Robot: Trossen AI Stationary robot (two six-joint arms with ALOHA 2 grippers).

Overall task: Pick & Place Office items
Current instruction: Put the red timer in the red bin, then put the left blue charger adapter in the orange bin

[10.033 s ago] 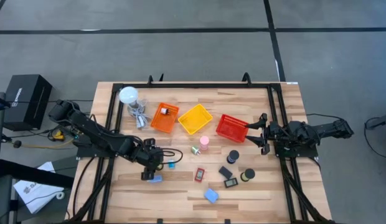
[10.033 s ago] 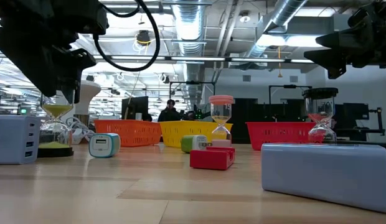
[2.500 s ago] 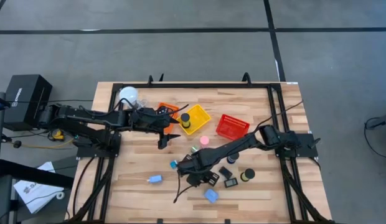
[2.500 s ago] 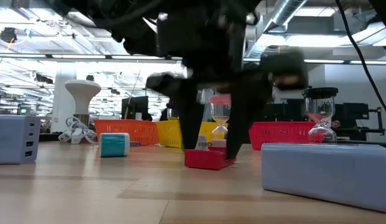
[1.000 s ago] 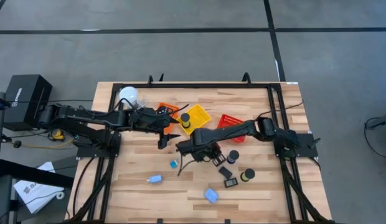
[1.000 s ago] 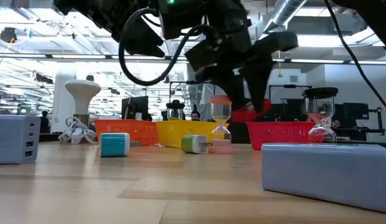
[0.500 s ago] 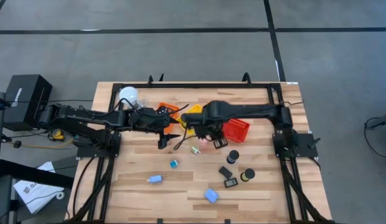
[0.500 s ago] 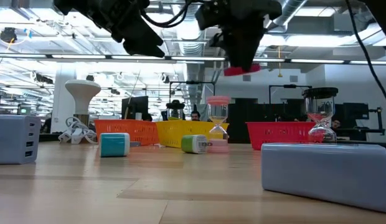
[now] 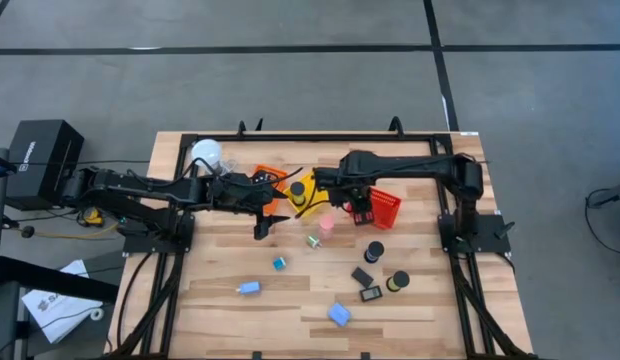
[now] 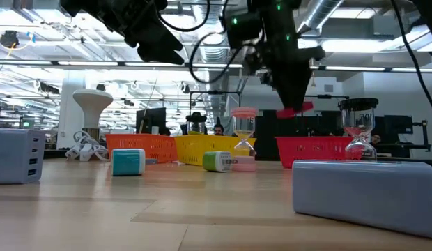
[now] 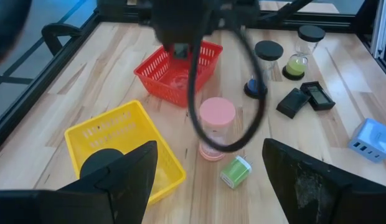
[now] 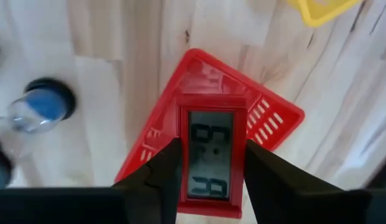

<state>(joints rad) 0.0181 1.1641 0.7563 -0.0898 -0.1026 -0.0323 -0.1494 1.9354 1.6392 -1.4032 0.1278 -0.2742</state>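
right gripper (image 12: 208,171) is pinching the red clock (image 12: 210,163), a small flat rectangle with a grey digit display, one dark finger on each long side, and i have it hanging in the air directly over the red basket (image 12: 277,121). it looks to me like a light, rigid plastic shell with smooth sides, so i'd judge it slips easily if the squeeze goes slack; the long edges are the right place to hold it, keeping the pads off the display face, which is likely the part that scratches or cracks. from the low view the clock (image 10: 295,110) sits above the basket rim, so a release from here would be a short fall onto mesh, probably harmless for something this light. the red basket (image 9: 385,207) shows nothing inside it that i can make out. the yellow basket (image 11: 96,135) holds a dark round-topped thing (image 11: 103,163) near one wall, looking like a black cylinder seen end on. the orange basket (image 9: 265,178) is mostly covered by my left arm, so i can't say what is in it. left gripper (image 11: 208,165) hangs spread wide near the yellow basket with nothing between its fingers. on the bare wood beside the baskets stand the pink hourglass (image 11: 216,128) and a small green block (image 11: 235,171), with more black pieces and a light-blue block (image 9: 339,314) well apart toward the near edge.
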